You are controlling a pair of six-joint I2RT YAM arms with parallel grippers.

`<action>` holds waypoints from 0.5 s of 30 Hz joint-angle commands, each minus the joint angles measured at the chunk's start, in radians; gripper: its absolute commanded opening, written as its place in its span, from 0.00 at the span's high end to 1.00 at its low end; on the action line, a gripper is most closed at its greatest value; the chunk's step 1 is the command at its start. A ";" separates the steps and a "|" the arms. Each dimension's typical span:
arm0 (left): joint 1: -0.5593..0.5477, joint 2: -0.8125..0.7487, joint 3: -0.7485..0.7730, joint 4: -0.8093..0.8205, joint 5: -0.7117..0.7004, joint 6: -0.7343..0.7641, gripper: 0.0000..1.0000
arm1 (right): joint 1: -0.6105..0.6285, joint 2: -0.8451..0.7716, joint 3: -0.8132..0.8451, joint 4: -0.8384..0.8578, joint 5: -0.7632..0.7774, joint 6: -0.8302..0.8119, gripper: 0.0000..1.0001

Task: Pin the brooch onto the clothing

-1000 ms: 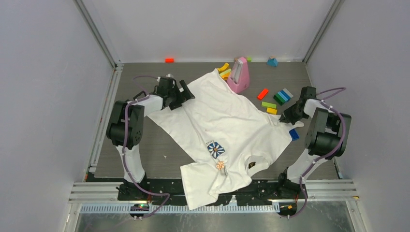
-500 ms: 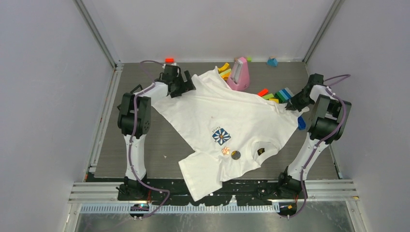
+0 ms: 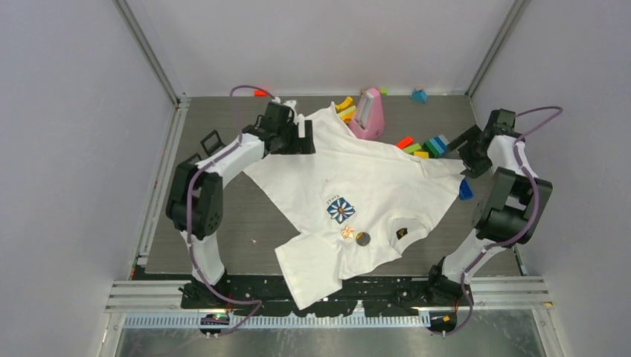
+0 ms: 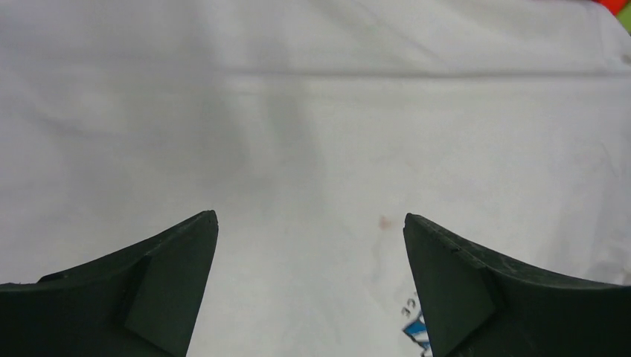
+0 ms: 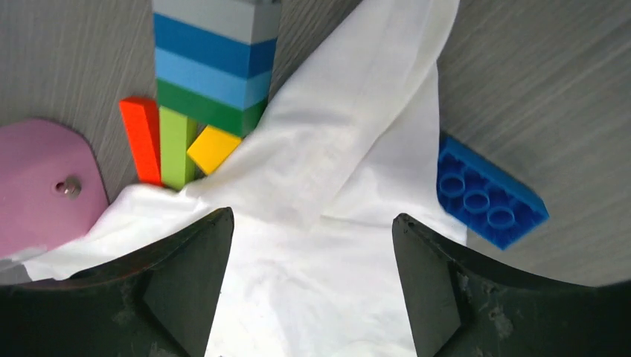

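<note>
We find the shirt [image 3: 372, 175] spread limp at the centre of the table [image 3: 245, 202]. The brooch [image 3: 347, 233] lies on it at five o'clock of the daisy print [image 3: 341, 210]. The left claw [image 4: 309, 223] and right claw [image 5: 312, 216] both gape, empty. We judge the cloth soft and prone to shift, and the brooch small and light, best pinched by its edges.

Even, bright, diffuse light throughout — shadows soft and faint on the table [image 3: 223, 216]. The left wrist view is slightly soft; the white T-shirt [image 4: 312, 134] nearly washes out.
</note>
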 commanded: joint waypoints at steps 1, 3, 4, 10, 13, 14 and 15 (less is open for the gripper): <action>-0.115 -0.222 -0.178 -0.041 -0.004 0.004 0.00 | 0.016 -0.189 -0.096 -0.023 -0.007 -0.027 0.16; -0.187 -0.286 -0.276 -0.027 0.014 -0.027 0.00 | 0.038 -0.251 -0.152 -0.023 -0.040 -0.028 0.16; -0.224 -0.315 -0.322 -0.019 0.029 -0.040 0.00 | 0.062 -0.288 -0.186 -0.023 -0.044 -0.027 0.16; -0.430 -0.465 -0.571 0.080 0.057 -0.154 0.00 | 0.210 -0.399 -0.320 -0.007 -0.045 -0.003 0.17; -0.490 -0.518 -0.681 0.159 0.066 -0.207 0.00 | 0.292 -0.424 -0.367 0.028 -0.053 0.014 0.17; -0.504 -0.528 -0.714 0.185 0.066 -0.219 0.00 | 0.307 -0.426 -0.384 0.034 -0.054 0.023 0.17; -0.516 -0.534 -0.743 0.204 0.067 -0.228 0.00 | 0.338 -0.428 -0.391 0.046 -0.055 0.027 0.17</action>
